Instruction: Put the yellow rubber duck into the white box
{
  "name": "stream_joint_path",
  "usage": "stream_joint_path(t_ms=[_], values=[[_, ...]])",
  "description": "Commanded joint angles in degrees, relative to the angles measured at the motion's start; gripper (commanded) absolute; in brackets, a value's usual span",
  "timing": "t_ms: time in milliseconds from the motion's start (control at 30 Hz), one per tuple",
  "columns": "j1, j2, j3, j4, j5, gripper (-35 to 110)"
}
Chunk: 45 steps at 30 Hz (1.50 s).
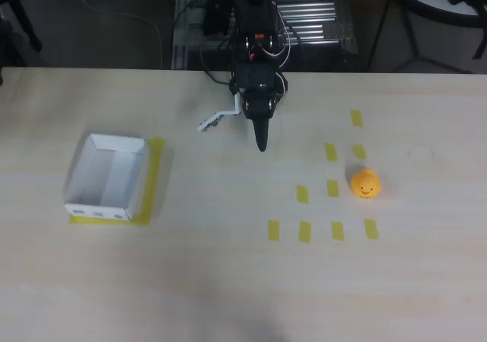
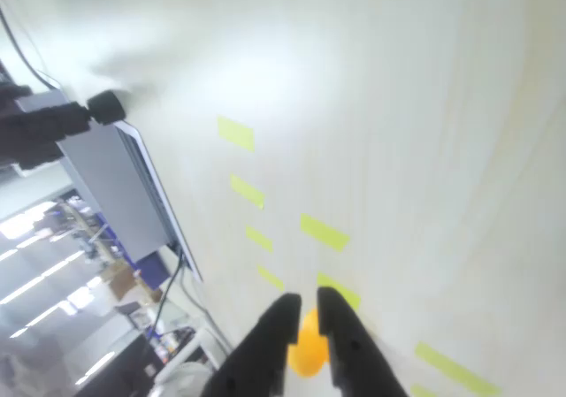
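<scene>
- Here the yellow rubber duck (image 1: 365, 183) stands upright on the pale surface (image 1: 228, 281) at the right in the overhead view, among short yellow tape strips (image 1: 332, 188), face toward the near edge.
- The gripper (image 1: 262, 142) hangs near the far edge, well apart from the duck; its fingers (image 2: 274, 339) are drawn narrow, almost together, holding nothing.
- In the wrist view the duck (image 2: 309, 348) shows in the slit between the fingers.
- Probably light, hollow and soft, with smooth rounded skin that can squirt out of a hard pinch; the widest part of the body suits a moderate squeeze.
- The white box (image 1: 106, 178) sits well apart at the left, open side up.
</scene>
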Motion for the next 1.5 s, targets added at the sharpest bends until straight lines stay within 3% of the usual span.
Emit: stream_joint_path(t_ms=[0,100,300,500,600,733,1067,1467], values=[[-2.9,-10.72,-18.63,5.36,-0.26,0],[-5.27,-14.94,-25.66,11.69,-0.35,0],[-11.07,-24.08,-40.78,23.82,-10.72,0],[-14.94,-31.11,-50.1,29.53,-12.22,0],[-17.4,-33.66,-52.82,33.05,-17.14,8],[-20.57,-36.65,-55.28,36.04,-24.35,19],[-26.28,-51.33,-61.79,36.65,-26.37,45],[-30.41,-73.92,-79.89,38.58,-25.84,52]])
